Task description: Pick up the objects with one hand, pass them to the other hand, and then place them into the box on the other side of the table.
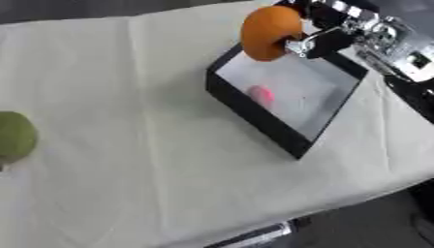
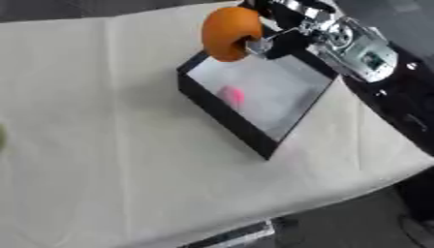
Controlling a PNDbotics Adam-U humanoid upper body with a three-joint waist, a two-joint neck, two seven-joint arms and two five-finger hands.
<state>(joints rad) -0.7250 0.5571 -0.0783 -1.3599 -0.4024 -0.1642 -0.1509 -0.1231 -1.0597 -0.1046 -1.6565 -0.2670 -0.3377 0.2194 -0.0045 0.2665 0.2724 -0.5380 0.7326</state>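
The orange (image 1: 270,32) sits in my right hand (image 1: 326,36), fingers curled around it and pinching it from its three o'clock side. It hangs over the far corner of the black box (image 1: 254,114), at about eleven o'clock from the box's middle. A small pink object (image 1: 261,94) already lies inside. I judge the release needs the orange moved toward five o'clock, deeper over the open floor. A green fruit (image 1: 15,136) waits at nine o'clock on the white tablecloth (image 1: 127,169), nearer my left side. My left hand is out of sight.
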